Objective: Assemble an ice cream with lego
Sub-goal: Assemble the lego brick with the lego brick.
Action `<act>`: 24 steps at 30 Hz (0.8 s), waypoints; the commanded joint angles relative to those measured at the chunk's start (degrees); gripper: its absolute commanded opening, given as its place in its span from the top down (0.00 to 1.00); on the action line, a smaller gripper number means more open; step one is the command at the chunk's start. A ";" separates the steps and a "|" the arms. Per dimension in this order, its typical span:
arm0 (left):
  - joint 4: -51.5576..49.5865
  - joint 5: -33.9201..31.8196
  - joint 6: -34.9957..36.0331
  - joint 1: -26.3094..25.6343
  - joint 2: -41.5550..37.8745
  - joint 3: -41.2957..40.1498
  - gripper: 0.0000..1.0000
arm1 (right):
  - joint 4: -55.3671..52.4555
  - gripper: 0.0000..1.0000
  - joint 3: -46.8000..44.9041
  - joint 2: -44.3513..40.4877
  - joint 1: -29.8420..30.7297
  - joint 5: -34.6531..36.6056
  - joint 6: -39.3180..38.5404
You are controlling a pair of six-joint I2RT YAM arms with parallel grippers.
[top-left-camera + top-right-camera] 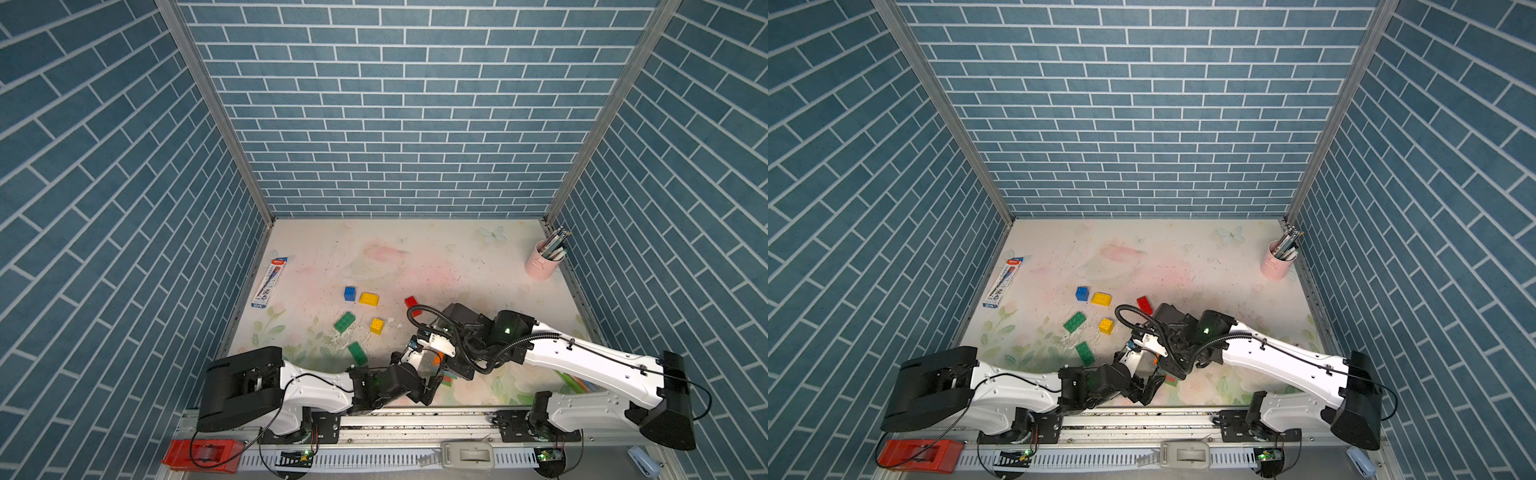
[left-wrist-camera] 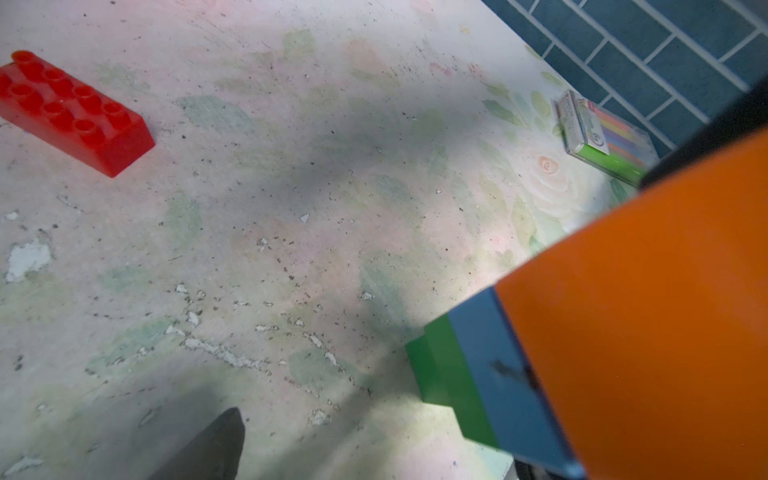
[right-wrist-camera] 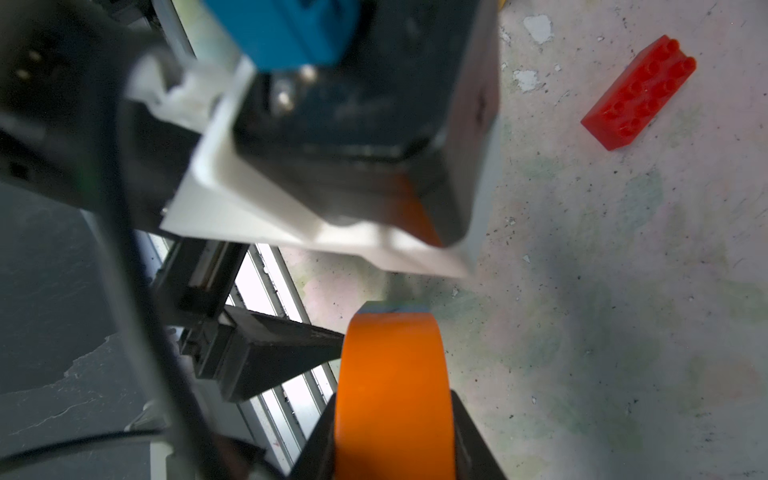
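While right end effector (image 3: 395, 436) clamps smooth rounded orange brick (image 3: 392, 374), left end effector (image 1: 430, 386) wide apart

Looks down on a worn floral tabletop (image 2: 291, 187) flecked with dark specks and white chips. Shows a red oblong brick (image 2: 75, 112) lying flat, studs up, well apart from a blurred stack close to the lens: orange brick (image 2: 648, 316), blue brick (image 2: 498, 374), green brick (image 2: 444, 374), pressed face to face. Catches a pack of markers (image 2: 598, 137) near the blue-tiled wall (image 2: 623, 62), and a dark pointed fingertip (image 2: 212, 449) at the frame's edge.
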 commanded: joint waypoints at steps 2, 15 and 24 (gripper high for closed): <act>4.80 -0.20 2.18 -0.22 1.98 0.51 0.00 | -4.18 1.00 -1.75 -1.06 0.81 1.82 2.60; 0.47 -7.25 4.75 -3.91 5.71 7.09 0.00 | -4.01 1.00 -1.93 -1.68 0.80 1.50 4.29; -3.60 -12.56 1.97 -4.46 5.84 7.88 0.00 | -4.00 1.00 -1.97 -1.24 1.31 2.95 8.55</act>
